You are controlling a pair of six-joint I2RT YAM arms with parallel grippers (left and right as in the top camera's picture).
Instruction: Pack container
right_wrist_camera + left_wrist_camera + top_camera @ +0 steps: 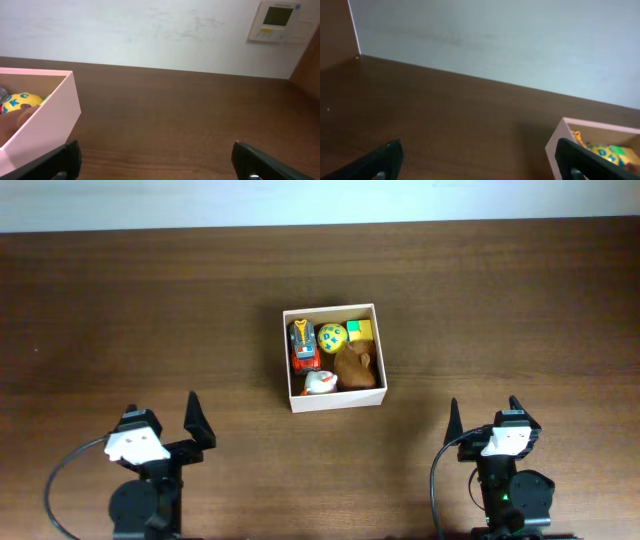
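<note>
The container, a square pink-walled box, stands mid-table. Inside lie a red toy truck, a yellow patterned ball, a yellow and green block, a brown plush and a white toy. My left gripper is open and empty near the front left, well clear of the box. My right gripper is open and empty at the front right. The left wrist view shows the box corner and the ball. The right wrist view shows the box wall and the ball.
The brown wooden table runs to a white wall at the back. A wall thermostat shows in the right wrist view. Black cables loop beside both arm bases at the front edge.
</note>
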